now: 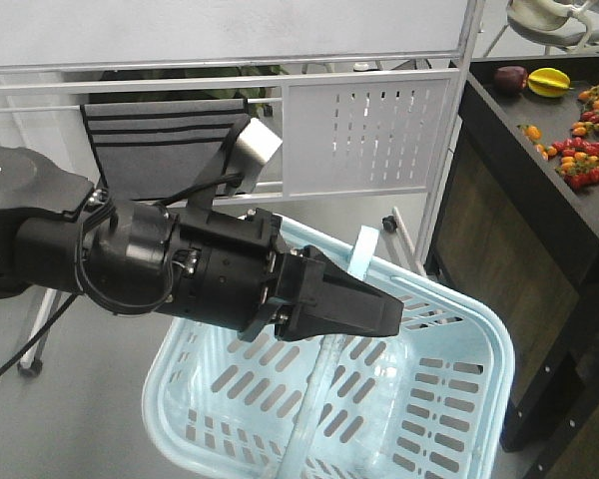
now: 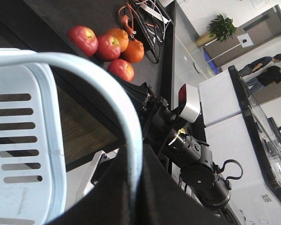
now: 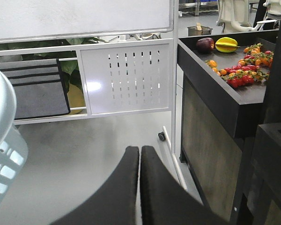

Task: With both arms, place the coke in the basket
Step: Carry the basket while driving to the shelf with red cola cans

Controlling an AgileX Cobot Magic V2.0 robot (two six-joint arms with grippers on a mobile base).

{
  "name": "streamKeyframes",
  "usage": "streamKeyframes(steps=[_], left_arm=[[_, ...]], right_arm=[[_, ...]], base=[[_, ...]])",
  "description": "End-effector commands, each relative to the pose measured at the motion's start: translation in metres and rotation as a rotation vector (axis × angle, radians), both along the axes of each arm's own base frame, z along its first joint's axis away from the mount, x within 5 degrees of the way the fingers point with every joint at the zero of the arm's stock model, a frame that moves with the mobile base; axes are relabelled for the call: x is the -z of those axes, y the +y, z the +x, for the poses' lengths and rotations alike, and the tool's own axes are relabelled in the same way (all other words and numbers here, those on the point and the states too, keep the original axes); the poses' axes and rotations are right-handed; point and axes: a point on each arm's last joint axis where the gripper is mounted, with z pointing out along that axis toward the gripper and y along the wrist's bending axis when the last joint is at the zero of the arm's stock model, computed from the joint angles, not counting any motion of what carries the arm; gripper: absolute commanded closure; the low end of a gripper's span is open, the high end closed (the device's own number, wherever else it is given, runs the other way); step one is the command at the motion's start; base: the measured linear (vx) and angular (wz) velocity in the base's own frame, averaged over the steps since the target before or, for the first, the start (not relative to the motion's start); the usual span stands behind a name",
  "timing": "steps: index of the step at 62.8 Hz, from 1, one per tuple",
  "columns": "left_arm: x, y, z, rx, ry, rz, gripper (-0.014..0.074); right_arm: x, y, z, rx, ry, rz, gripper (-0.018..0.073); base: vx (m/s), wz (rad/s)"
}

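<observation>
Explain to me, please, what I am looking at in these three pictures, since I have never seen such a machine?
This is a two-armed robot on a mobile base; each arm ends in a black pincer called a gripper. The front view looks ahead from the robot's body: the left gripper reaches over a light blue basket. The left wrist camera rides on that arm and shows the basket's hoop handle running in between the closed fingers, so the basket is what is held. The right arm shows beyond it. The right wrist camera shows the right gripper shut on nothing. A black counter carries fruit: a yellow star fruit and small tomatoes; apples show in the left wrist view. No cola bottle shows clearly anywhere.
</observation>
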Motion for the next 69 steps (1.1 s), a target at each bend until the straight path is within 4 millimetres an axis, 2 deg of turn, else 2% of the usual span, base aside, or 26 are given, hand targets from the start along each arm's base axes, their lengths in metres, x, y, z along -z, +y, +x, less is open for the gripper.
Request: streamKeyframes(steps=[1,32,69], left_arm=[[-0.0256,0.0032,-0.009,0.001,-0.016,-0.104,0.0603],[-0.0256,0.0032,-0.009,0.001,-0.016,-0.104,0.0602],[-0.0256,0.0032,-0.009,0.001,-0.016,-0.104,0.0602]], right_arm=[[-0.0038,-0.0002,-0.0002,0.002,-0.074,-0.014,0.0564],[-0.0036,-0.0002,-0.0003,0.002,-0.071,-0.014,0.0564],[-0.0037,-0.0002,-0.0002,0.002,-0.073,-0.014,0.0564]], base=[[0.22,-0.02],[0.22,0.13],[0.21,0.45]])
